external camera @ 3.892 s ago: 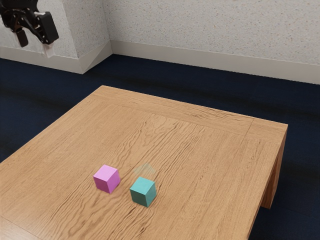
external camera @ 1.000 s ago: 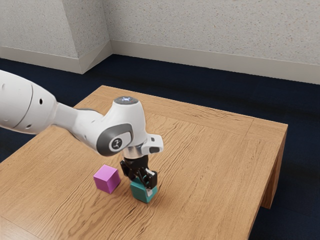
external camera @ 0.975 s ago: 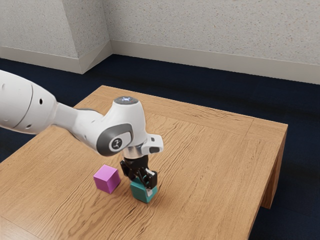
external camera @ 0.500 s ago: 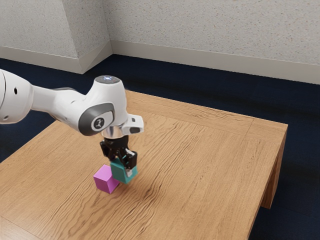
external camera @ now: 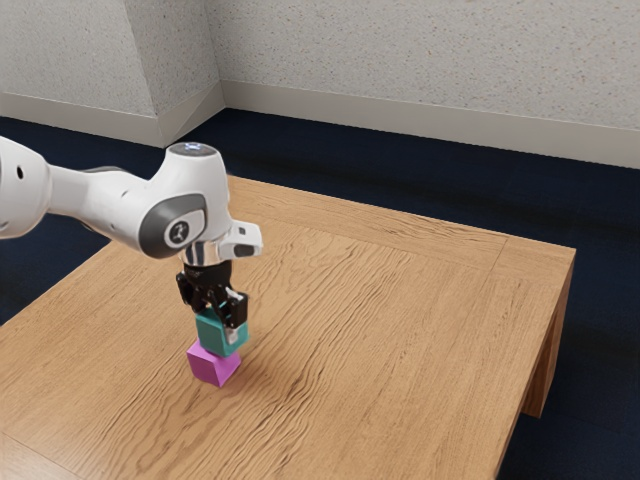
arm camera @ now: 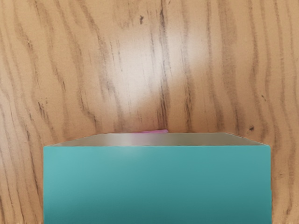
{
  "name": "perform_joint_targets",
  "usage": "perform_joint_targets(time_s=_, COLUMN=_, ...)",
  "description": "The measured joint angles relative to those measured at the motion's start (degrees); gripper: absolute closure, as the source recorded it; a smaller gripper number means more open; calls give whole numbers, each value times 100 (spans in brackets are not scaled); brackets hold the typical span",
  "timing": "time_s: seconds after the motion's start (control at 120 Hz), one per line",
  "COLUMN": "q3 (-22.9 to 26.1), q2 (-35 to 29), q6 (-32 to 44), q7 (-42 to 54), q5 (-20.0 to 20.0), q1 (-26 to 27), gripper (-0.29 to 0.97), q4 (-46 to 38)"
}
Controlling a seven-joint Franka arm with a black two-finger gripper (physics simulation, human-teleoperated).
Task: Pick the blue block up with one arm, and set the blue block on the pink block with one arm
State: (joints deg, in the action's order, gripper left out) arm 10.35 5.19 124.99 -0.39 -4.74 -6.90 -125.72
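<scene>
As the gripper (external camera: pixel 221 322) points straight down, the wooden table (external camera: pixel 400 330) lies directly under it. The grained top extends well beyond the gripper on every side, most of all toward the exterior view's right. Dark blue carpet (external camera: pixel 420 170) surrounds the table, lower than the gripper and behind it. A speckled grey wall (external camera: pixel 400 50) with pale skirting stands far behind. White arm (external camera: pixel 100 205) enters from the exterior view's left, bends at a grey-capped joint just above the gripper, and carries the hand vertical. Gripper: black, fingers pressed against two opposite sides of the blue block (external camera: pixel 220 337), so the block is clamped between them. Blue block reads teal; its upper part is hidden by the fingers and its lower part is exposed below the fingertips. Wrist view: the blue block (arm camera: pixel 156 184) appears as a wide teal face just under the hand, with the table (arm camera: pixel 140 70) grain beyond it. Pink block (external camera: pixel 212 368): directly beneath the gripper and the blue block, resting on the table, offset slightly toward the exterior view's left. Blue block sits on or just above the pink block's top face; cannot tell whether the two faces touch. Wrist view: a thin sliver of the pink block (arm camera: pixel 152 132) peeks past the blue block's far edge.
</scene>
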Motion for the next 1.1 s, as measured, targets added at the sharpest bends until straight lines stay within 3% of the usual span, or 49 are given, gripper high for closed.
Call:
perform_joint_targets(time_s=0.508, q3=-234, q2=-75, q6=-146, q7=311, q5=-6, q1=-77, gripper=37, q4=-41)
perform_joint_targets(time_s=0.75, q3=-236, q2=-64, q6=-204, q7=445, q5=26, q1=-75, gripper=12, q4=-36)
perform_joint_targets(time_s=0.917, q3=-284, q2=-147, q6=-253, q7=510, q5=39, q1=-45, gripper=6, q4=-24)
perform_joint_targets(time_s=1.1, q3=-321, q2=-833, q6=-513, q7=568, q5=44, q1=-166, gripper=2, q4=56)
